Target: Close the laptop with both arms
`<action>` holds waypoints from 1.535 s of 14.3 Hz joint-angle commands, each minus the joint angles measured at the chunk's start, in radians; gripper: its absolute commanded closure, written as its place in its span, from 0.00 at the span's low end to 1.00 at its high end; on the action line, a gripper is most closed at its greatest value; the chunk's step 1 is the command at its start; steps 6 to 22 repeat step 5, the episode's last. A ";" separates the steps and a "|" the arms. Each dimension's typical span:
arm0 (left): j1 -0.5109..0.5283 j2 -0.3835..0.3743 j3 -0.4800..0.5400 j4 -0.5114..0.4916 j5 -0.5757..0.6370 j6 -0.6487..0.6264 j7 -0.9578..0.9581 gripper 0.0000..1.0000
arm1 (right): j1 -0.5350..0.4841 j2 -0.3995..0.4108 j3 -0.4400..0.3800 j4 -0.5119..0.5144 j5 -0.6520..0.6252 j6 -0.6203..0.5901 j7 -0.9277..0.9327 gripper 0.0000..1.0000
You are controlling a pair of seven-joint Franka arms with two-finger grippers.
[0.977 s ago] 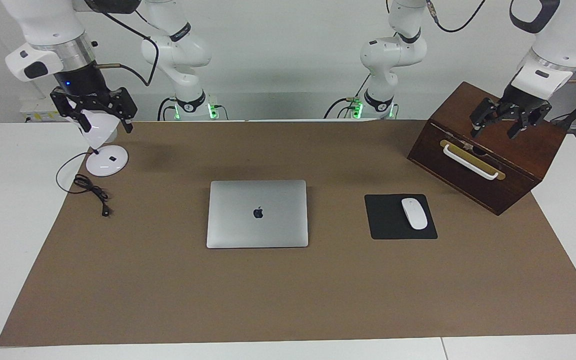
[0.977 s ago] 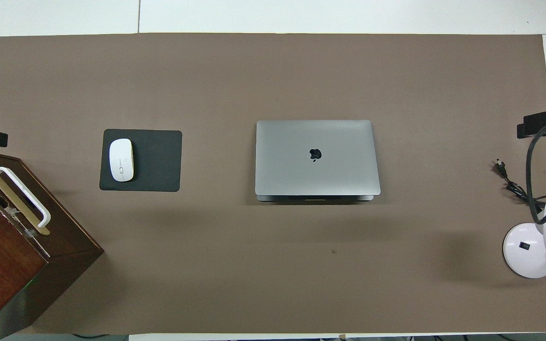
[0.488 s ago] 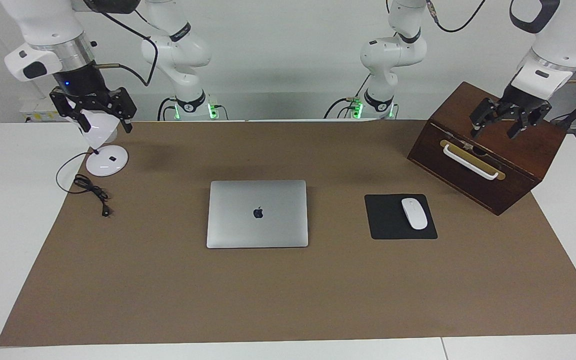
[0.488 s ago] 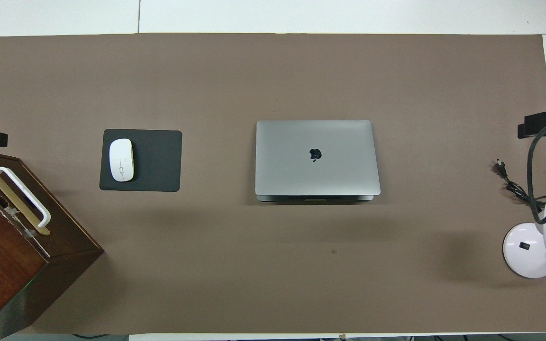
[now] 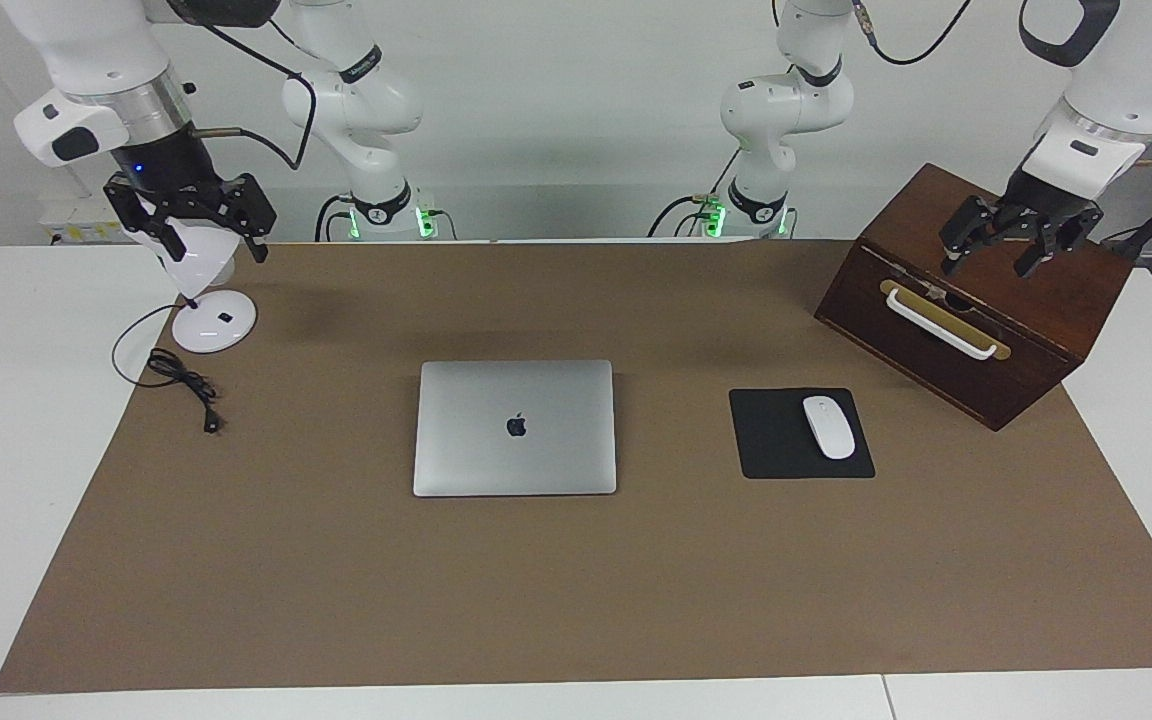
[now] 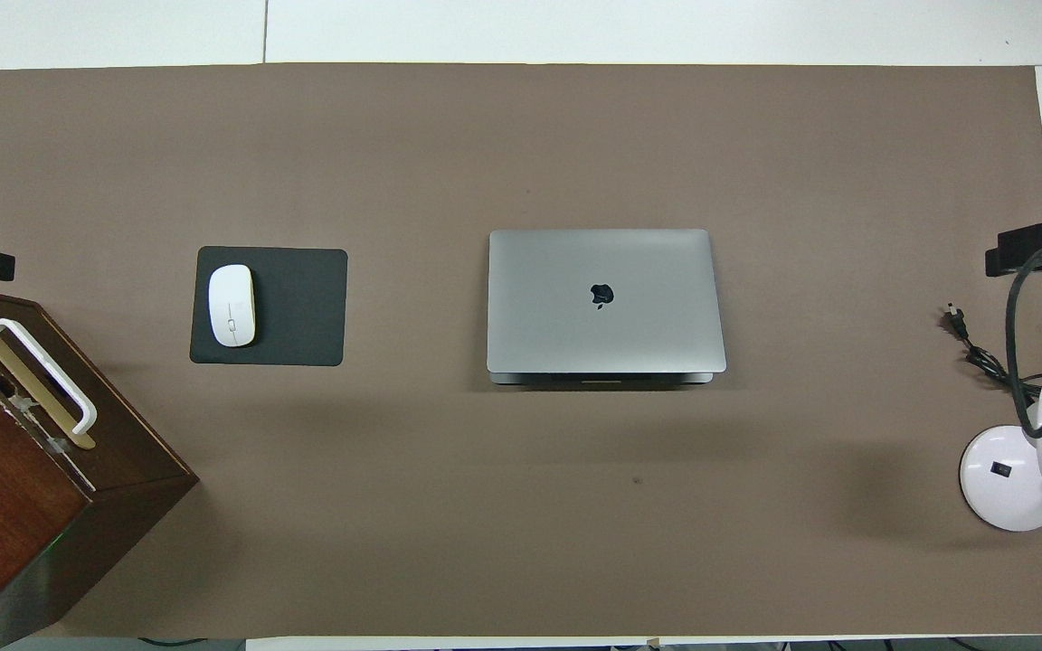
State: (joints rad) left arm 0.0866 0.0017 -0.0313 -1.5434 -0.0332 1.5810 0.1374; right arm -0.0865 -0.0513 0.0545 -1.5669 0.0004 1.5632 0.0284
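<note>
Silver laptop (image 5: pixel 515 427) lid down; wooden box (image 5: pixel 976 300) drawer closed; left tool (image 5: pixel 1004 243), right tool (image 5: pixel 188 222) fingers apart, empty.

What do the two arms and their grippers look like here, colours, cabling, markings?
Both arms have glossy white rounded shells with dark grey joint bands and loose black cables. Green lights glow at both bases. The right arm has a silver metal wrist ring, a small blue light below it, and a black linkage-style right gripper. The left arm ends in a matching black left gripper.
</note>
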 commanded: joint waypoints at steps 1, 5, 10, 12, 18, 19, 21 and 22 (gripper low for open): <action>0.005 0.001 -0.004 0.013 0.010 -0.019 -0.012 0.00 | -0.019 -0.010 0.007 -0.001 0.026 -0.031 0.010 0.00; 0.005 0.001 -0.004 0.013 0.010 -0.018 -0.012 0.00 | -0.021 -0.010 0.008 -0.001 0.026 -0.049 0.010 0.00; 0.005 0.001 -0.004 0.013 0.010 -0.018 -0.012 0.00 | -0.021 -0.010 0.008 -0.001 0.026 -0.049 0.010 0.00; 0.005 0.001 -0.004 0.013 0.010 -0.018 -0.012 0.00 | -0.021 -0.010 0.008 -0.001 0.026 -0.049 0.010 0.00; 0.005 0.001 -0.004 0.013 0.010 -0.018 -0.012 0.00 | -0.021 -0.010 0.008 -0.001 0.026 -0.049 0.010 0.00; 0.005 0.001 -0.004 0.013 0.010 -0.018 -0.012 0.00 | -0.021 -0.010 0.008 -0.001 0.026 -0.049 0.010 0.00; 0.005 0.001 -0.004 0.013 0.010 -0.018 -0.012 0.00 | -0.021 -0.010 0.008 -0.001 0.026 -0.049 0.010 0.00; 0.005 0.001 -0.004 0.013 0.010 -0.018 -0.012 0.00 | -0.021 -0.010 0.008 -0.001 0.026 -0.049 0.010 0.00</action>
